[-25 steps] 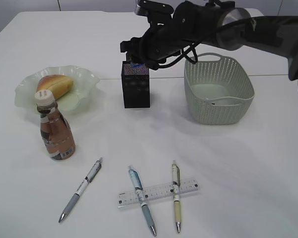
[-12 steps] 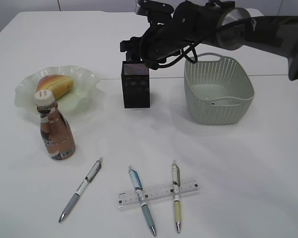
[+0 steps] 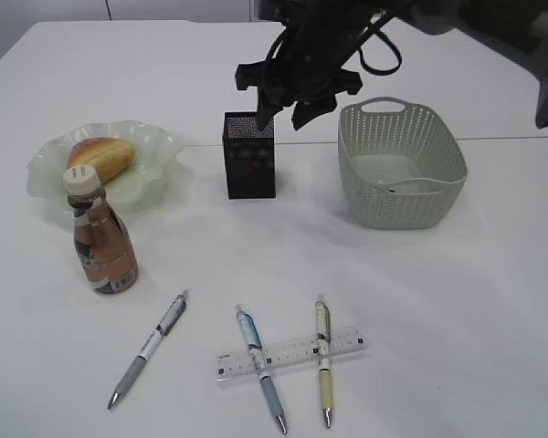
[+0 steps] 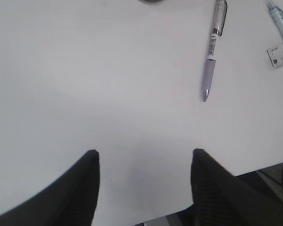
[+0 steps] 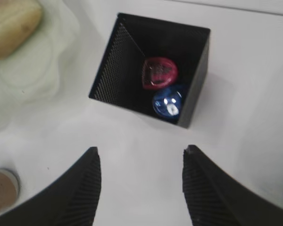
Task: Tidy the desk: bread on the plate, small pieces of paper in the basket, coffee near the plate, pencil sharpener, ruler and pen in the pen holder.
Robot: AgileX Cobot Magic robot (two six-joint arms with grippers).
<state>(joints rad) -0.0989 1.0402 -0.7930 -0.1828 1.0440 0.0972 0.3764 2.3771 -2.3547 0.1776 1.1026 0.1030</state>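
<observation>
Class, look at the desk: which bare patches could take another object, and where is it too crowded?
Free: the broad stretch between the basket and the ruler, plus the desk's whole right side. Also free: the far strip behind the plate. Crowded: the front middle, where three pens cross or flank the ruler, and around the coffee beside the plate.

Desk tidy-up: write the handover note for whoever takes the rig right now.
Right gripper: open, empty, above the pen holder.
Left gripper: open, empty, over bare desk.
Done: bread on the plate; coffee stands beside the plate; a red and a blue item lie in the pen holder.
Left: three pens and the ruler still on the desk.
Basket: contents hard to tell.
</observation>
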